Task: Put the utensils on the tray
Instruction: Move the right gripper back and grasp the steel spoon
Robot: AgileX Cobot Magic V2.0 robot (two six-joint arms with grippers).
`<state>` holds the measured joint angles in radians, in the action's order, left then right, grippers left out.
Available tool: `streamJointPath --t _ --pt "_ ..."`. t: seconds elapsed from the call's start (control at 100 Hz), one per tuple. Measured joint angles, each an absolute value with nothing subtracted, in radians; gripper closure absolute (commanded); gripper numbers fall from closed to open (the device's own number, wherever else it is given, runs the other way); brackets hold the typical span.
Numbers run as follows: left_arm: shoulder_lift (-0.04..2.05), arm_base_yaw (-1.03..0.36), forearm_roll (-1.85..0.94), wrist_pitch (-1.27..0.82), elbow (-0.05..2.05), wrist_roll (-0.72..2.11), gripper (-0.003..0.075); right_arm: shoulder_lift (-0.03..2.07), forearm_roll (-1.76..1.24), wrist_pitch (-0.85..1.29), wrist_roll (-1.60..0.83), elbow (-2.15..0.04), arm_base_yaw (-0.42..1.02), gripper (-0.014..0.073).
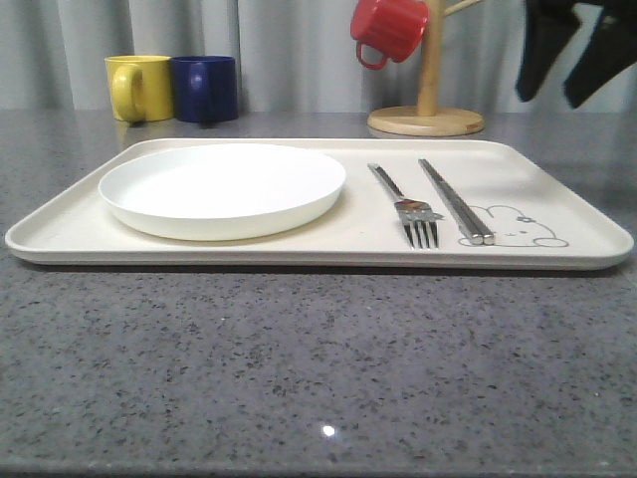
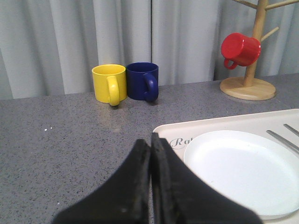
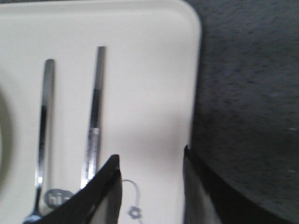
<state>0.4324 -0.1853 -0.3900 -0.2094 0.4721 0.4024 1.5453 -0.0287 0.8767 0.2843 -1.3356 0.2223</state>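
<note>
The cream tray [image 1: 557, 204] lies across the middle of the grey table. A round white plate [image 1: 221, 187] rests on its left half. On the right half a silver fork [image 1: 406, 206] and a pair of metal chopsticks [image 1: 454, 201] lie side by side, next to the rabbit drawing [image 1: 518, 227]. My right gripper [image 1: 552, 98] hangs open, low over the tray's far right corner. In the right wrist view the open gripper [image 3: 151, 156] holds nothing and sits over bare tray [image 3: 149, 70], beside the chopsticks [image 3: 95, 107] and fork [image 3: 43, 121]. My left gripper [image 2: 151, 140] is shut and empty, held high, clear of the tray and plate [image 2: 243, 168].
A yellow mug [image 1: 139, 88] and a navy mug [image 1: 206, 88] stand behind the tray at the left. A red mug [image 1: 388, 28] hangs on a wooden mug tree [image 1: 428, 100] at the back right. Bare grey tabletop [image 1: 318, 368] stretches in front of the tray.
</note>
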Motion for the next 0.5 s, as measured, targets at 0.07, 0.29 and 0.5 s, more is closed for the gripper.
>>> streamJointPath --t 0.07,0.29,0.5 --pt "0.432 -0.185 -0.390 -0.209 0.472 0.402 0.0738 1.518 -0.025 0.914 0.242 -1.336 0.161 0.0262" --pt "0.432 -0.185 -0.390 -0.209 0.472 0.402 0.0738 1.490 -0.019 0.992 0.110 -1.336 -0.047 0.0262" --pt "0.432 -0.185 -0.390 -0.209 0.472 0.402 0.0738 1.490 -0.027 0.995 -0.010 -1.287 -0.196 0.0262"
